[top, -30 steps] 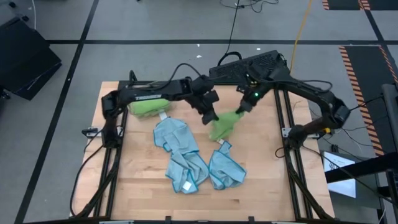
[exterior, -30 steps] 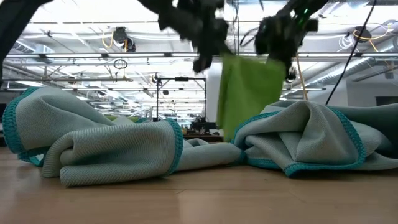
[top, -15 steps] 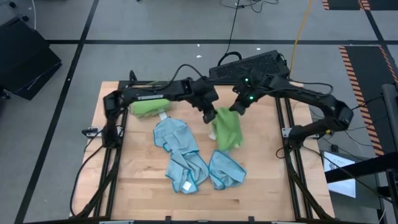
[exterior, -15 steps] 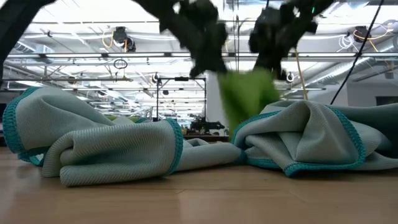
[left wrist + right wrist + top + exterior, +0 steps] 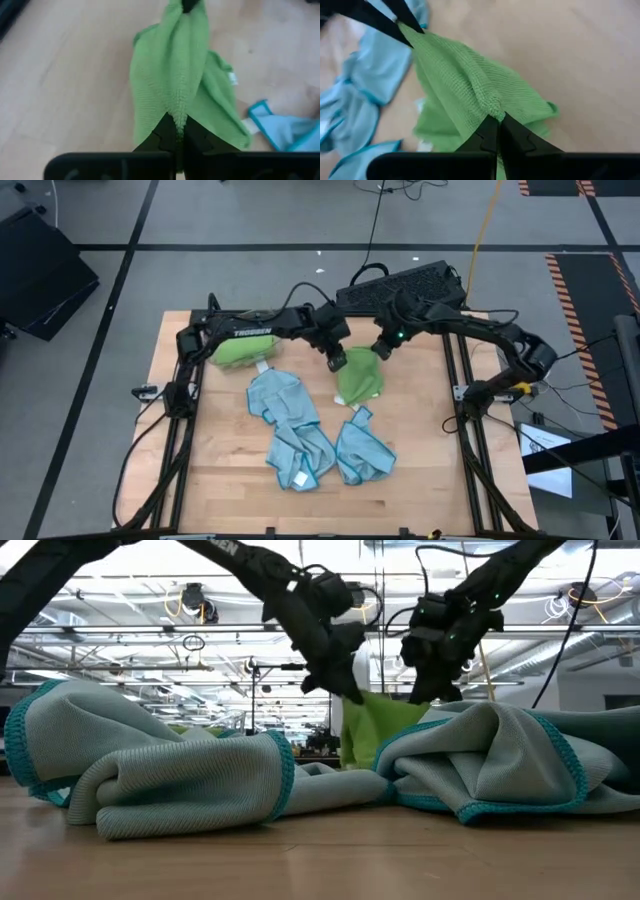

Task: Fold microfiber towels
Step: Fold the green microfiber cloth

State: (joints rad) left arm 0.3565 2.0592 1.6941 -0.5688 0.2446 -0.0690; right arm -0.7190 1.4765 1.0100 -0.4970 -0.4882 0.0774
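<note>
green towel [image 5: 372, 730] lower half hidden behind blue towels [image 5: 490, 765]

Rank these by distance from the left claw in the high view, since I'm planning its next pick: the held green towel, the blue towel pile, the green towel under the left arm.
1. Held green towel, gripped by left claw.
2. Blue towel pile, toward the front.
3. Other green towel, back left; the farthest.

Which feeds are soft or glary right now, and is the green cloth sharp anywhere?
Left wrist view: the lime green microfiber towel is fairly crisp near the fingers, the wooden table blurred. Right wrist view: its weave is crisp near the right hand, the light blue towels blurred. Low view: bright ceiling lights wash out the background, arms dark. High view: evenly lit.
</note>
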